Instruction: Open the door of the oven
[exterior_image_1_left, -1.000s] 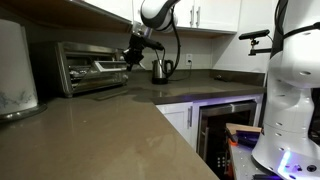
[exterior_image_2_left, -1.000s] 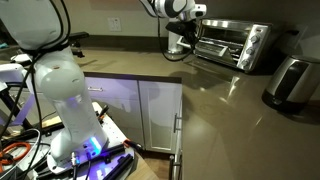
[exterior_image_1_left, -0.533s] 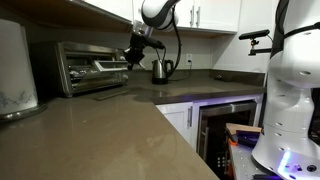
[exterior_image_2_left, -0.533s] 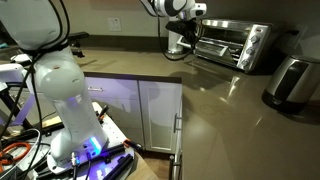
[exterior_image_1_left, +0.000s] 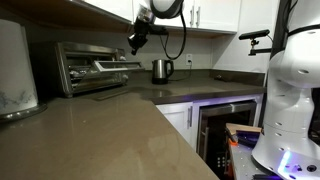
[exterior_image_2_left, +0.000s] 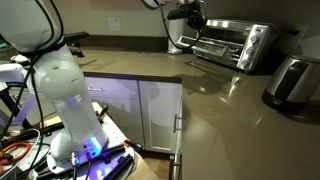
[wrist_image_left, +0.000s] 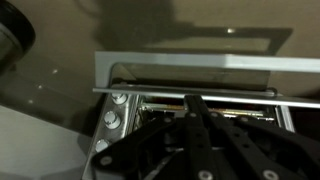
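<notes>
The job does not look done to me yet: the door (wrist_image_left: 190, 66) of the toaster oven (exterior_image_1_left: 85, 64) is only partly open, slanting up in front of the cavity, its handle bar at the near edge. I judge that the door still has to be opened further. My gripper (exterior_image_1_left: 137, 40) hangs above the oven's right end, apart from the door. In the wrist view its fingers (wrist_image_left: 192, 125) look pressed together with nothing between them. Inside the oven I see only bare wire racks (wrist_image_left: 160, 112). The steel kettle (exterior_image_1_left: 160, 70) stands to the right on the counter (exterior_image_1_left: 120, 130), its contents hidden.
</notes>
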